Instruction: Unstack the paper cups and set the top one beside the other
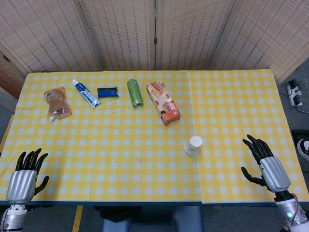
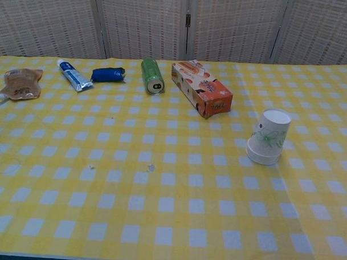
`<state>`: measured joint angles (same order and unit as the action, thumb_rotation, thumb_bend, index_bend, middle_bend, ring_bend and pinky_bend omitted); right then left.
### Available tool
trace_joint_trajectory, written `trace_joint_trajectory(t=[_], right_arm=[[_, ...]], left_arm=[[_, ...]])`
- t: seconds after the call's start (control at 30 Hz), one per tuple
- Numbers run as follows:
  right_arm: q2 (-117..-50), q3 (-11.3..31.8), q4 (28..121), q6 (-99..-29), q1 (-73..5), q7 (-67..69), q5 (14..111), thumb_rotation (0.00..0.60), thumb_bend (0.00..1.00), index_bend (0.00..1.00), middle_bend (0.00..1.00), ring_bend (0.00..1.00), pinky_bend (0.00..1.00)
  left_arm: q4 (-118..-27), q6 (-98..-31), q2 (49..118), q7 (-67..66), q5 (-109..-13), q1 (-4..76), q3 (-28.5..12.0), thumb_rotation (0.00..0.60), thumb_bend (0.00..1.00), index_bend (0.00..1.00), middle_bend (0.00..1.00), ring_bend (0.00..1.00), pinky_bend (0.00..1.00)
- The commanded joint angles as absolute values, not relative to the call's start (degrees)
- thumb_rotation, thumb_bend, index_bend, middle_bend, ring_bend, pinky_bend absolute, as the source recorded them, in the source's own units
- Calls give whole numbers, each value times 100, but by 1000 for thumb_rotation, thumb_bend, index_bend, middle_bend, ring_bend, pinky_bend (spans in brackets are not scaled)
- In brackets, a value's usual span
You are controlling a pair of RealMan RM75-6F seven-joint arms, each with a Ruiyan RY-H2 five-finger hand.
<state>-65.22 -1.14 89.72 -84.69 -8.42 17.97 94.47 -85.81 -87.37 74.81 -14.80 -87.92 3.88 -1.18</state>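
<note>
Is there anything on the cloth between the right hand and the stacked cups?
No. In the head view only bare checked cloth lies between the right hand and the cups.

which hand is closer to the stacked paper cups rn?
Right. The right hand sits open at the table's near edge, just right of the paper cups. The left hand is at the near left corner, most of the table away.

Bare cloth surrounds the paper cups (image 2: pixel 268 137); orange box (image 2: pixel 202 89) sits behind, apart.
</note>
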Motion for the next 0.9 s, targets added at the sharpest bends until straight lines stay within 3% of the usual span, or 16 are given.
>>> trace_joint_trajectory(t=[0.03, 0.43, 0.77, 0.9], right_arm=[[-6528, -97, 8971, -8475, -845, 1806, 9438, 600, 428, 0, 0, 19, 0], [-6569, 41, 9133, -8204, -1044, 1620, 9344, 600, 428, 0, 0, 22, 0], [-6445, 339, 9744, -6899, -1750, 1044, 8685, 600, 399, 1, 0, 31, 0], [-6381, 505, 9906, -6240, -2133, 819, 8288, 600, 398, 60, 0, 36, 0]], left_arm=[[-8574, -8736, 7487, -1485, -8788, 391, -124, 600, 384, 192, 106, 115, 0], [-8542, -8746, 7501, -1468, -8757, 358, -101, 600, 384, 189, 105, 114, 0], [-8531, -8669, 7542, -1470, -8754, 413, -113, 600, 383, 189, 105, 114, 0], [-8503, -8642, 7549, -1452, -8709, 409, -114, 600, 384, 190, 105, 114, 0]])
